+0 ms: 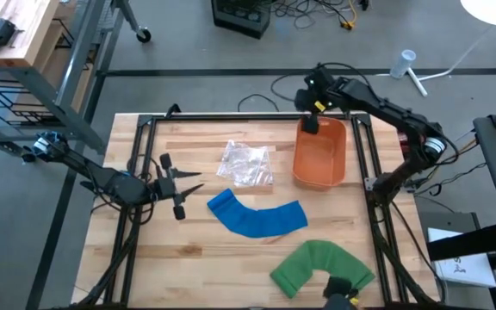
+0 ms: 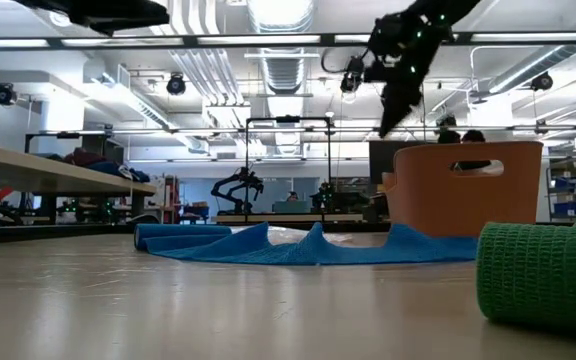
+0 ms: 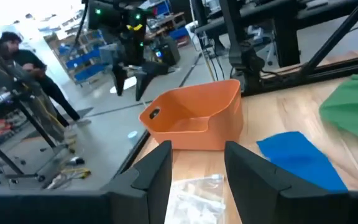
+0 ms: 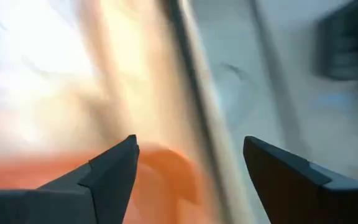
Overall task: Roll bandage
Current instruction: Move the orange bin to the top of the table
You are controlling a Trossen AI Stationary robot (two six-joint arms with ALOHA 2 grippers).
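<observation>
Overhead view. The right end effector (image 1: 311, 123) hangs at the upper right of centre, over the far rim of the orange bin (image 1: 320, 155); in its wrist view the two fingers stand wide apart with nothing between them. The left end effector (image 1: 179, 184) waits at the left of the frame above the bare desk (image 1: 145, 250), jaws parted to a moderate gap and empty, as its own wrist view shows.

The blue bandage (image 1: 258, 218) lies unrolled in a shallow arc at the centre of the desk, one end bunched toward the left. A green bandage (image 1: 317, 265) lies loosely curled at the lower right, and a clear plastic wrapper (image 1: 246, 164) sits just above the blue strip, beside the bin.

Risks, as judged from this layout. Both end effectors are well apart from either bandage, so rolling has not begun on what is visible. The thin fabric lies flat on the wood; a pinch at its edge may slip off or lift only one layer. A roll started at the bunched end would likely wind crooked along the curve. The wrapper near the blue strip could be snagged in a grasp. The right arm, descending from the bin, could clip the rim and shift it.
</observation>
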